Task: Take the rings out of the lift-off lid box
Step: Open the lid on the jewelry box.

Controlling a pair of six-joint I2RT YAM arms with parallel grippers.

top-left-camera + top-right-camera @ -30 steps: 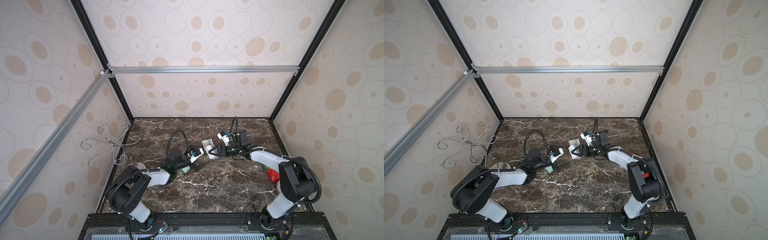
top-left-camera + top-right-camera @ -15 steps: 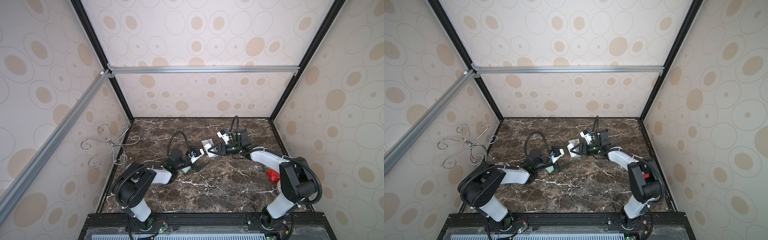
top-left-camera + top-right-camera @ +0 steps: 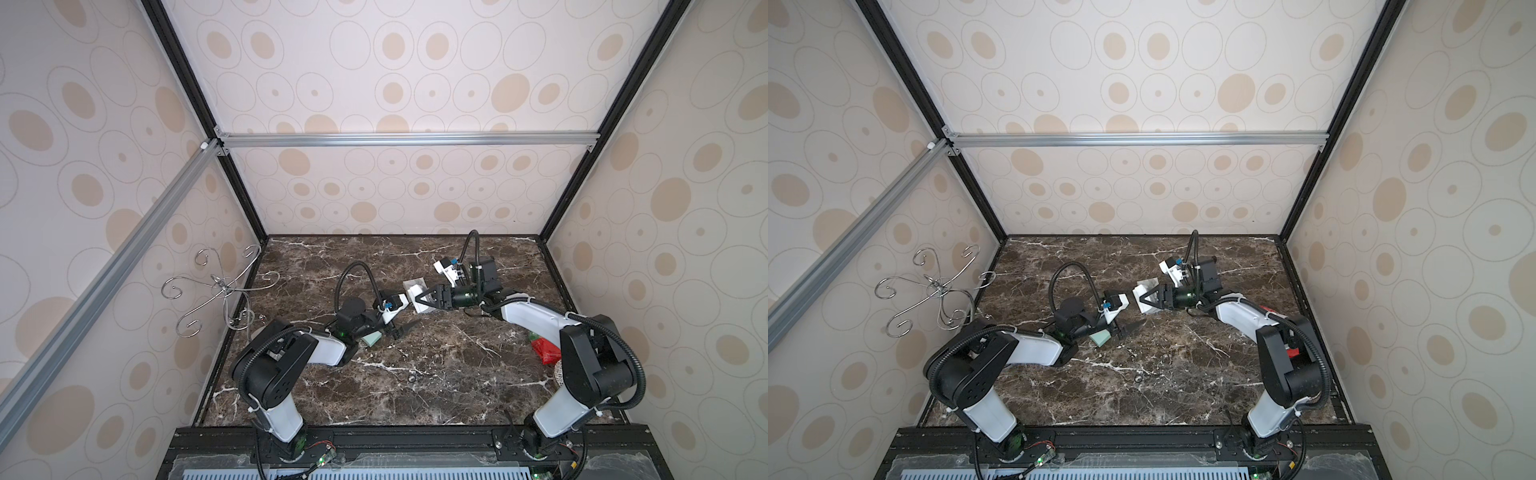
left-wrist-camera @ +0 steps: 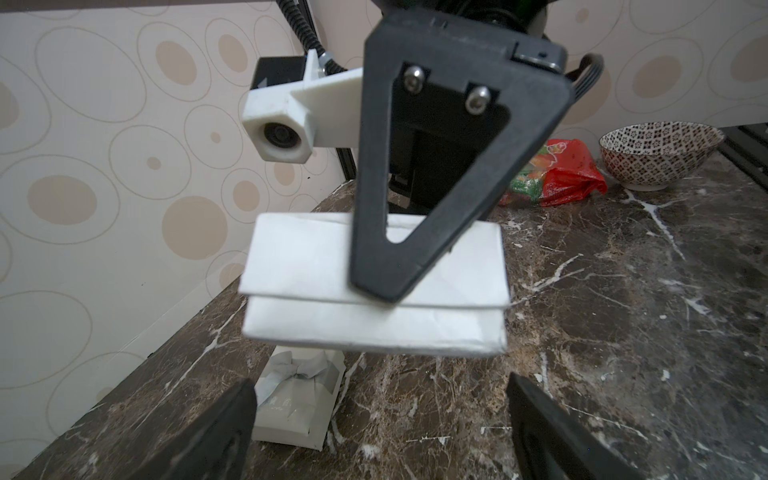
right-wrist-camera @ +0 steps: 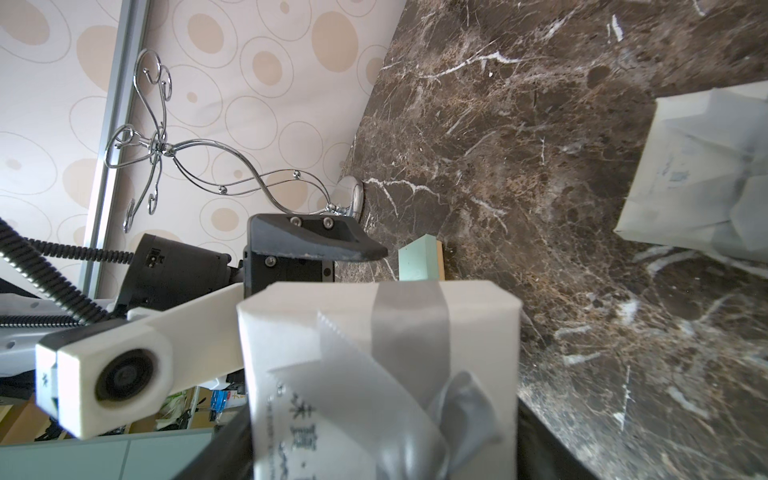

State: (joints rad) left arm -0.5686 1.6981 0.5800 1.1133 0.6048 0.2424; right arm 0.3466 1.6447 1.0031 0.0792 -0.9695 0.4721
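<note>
Box (image 4: 374, 332), lid (image 4: 299, 253) still on, is hanging over the counter (image 3: 436, 374) clamped in the right hand (image 3: 420, 302), the left hand (image 4: 380, 432) gaping just beside it; rings, unseen, are likely all waiting inside.

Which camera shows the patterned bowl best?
The left wrist view: the bowl shows nearly whole. In a top view only its edge peeks behind the right arm; the right wrist view misses it.

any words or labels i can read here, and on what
white ribboned box: Chinese-looking characters by the bow, too blurred to quote
second gift box: faint small print, unreadable
red packet: print too small to read
nothing else bears text
</note>
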